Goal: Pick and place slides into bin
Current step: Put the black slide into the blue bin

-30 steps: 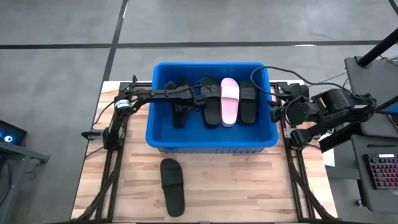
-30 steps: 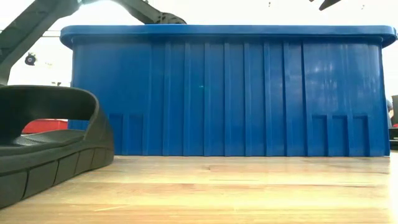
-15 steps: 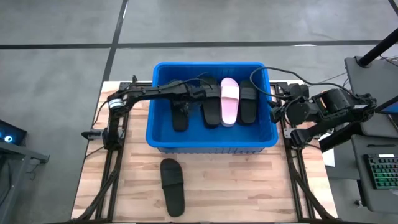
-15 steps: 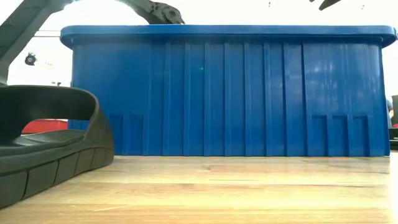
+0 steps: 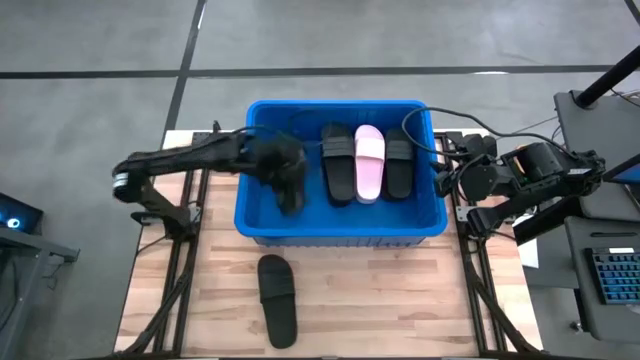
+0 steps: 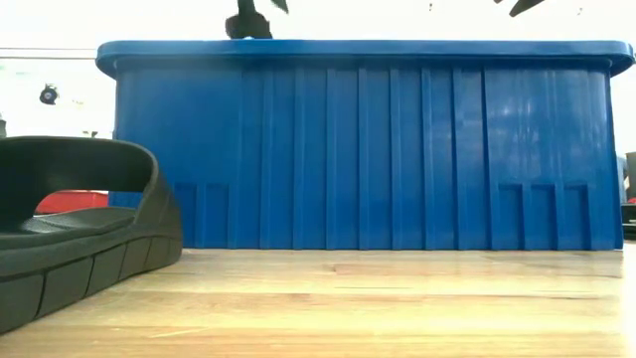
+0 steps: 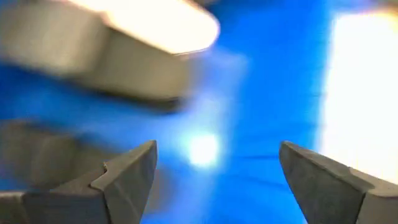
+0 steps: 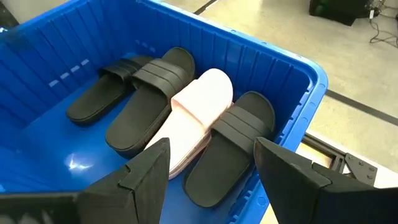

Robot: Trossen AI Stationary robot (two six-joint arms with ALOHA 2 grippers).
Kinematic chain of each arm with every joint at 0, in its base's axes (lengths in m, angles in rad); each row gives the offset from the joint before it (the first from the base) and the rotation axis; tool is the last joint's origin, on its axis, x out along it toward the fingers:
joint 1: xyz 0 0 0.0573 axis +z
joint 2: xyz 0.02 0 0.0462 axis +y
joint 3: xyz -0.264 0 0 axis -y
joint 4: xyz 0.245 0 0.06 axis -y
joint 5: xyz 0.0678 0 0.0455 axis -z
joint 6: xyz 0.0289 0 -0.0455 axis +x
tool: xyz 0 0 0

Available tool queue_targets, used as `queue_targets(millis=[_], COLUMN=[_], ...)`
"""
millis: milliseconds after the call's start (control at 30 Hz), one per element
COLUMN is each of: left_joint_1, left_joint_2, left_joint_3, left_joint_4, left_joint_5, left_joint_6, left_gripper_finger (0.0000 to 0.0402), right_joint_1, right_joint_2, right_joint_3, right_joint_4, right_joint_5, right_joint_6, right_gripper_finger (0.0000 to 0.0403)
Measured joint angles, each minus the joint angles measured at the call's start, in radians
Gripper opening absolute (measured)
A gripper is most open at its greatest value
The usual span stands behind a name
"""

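The blue bin (image 5: 340, 225) holds four slides: three black ones (image 8: 149, 99) and one pale pink one (image 5: 369, 162). A fifth slide, black (image 5: 277, 299), lies on the table at the bin's 6 o'clock. The left gripper (image 5: 283, 172) hangs over the bin's 9 o'clock side with fingers apart and empty, and the right gripper (image 8: 208, 171) waits at its 3 o'clock edge, fingers also spread.

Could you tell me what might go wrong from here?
The left gripper, open, hangs high above the slides in the bin; coming down, it might catch the wall. One black slide lies near the table front edge, so a clumsy grab could push it off.
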Motion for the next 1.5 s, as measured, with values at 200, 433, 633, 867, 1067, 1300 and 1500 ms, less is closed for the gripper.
queue_targets(millis=[200, 433, 633, 867, 1067, 1300, 1500], left_joint_1=[-0.228, -0.560, -0.756, -0.842, -0.841, -0.841, -0.836], left_joint_2=[-0.138, -0.095, 0.076, 0.299, 0.403, 0.484, 0.582], left_joint_3=[-0.001, -0.005, -0.005, -0.005, -0.002, -0.003, -0.003], left_joint_4=[0.132, 0.079, -0.130, -0.215, -0.214, -0.224, -0.286], left_joint_5=[0.194, -0.050, -0.222, -0.242, -0.276, -0.379, -0.430], left_joint_6=[-0.223, -0.351, -0.495, -0.579, -0.597, -0.656, -0.665], left_gripper_finger=[0.0317, 0.0317, 0.0317, 0.0317, 0.0317, 0.0317, 0.0317], right_joint_1=[0.000, 0.000, 0.000, 0.000, 0.000, 0.000, 0.000], right_joint_2=[0.001, 0.006, 0.021, 0.053, 0.088, 0.131, 0.152], right_joint_3=[0.000, 0.000, 0.000, 0.000, 0.000, 0.000, 0.000], right_joint_4=[0.007, 0.008, 0.011, 0.021, 0.024, 0.026, 0.026], right_joint_5=[-0.001, -0.001, 0.000, 0.000, 0.000, -0.001, -0.001], right_joint_6=[0.047, 0.043, 0.042, 0.043, 0.043, 0.047, 0.042], right_gripper_finger=[0.0224, 0.0224, 0.0224, 0.0224, 0.0224, 0.0224, 0.0224])
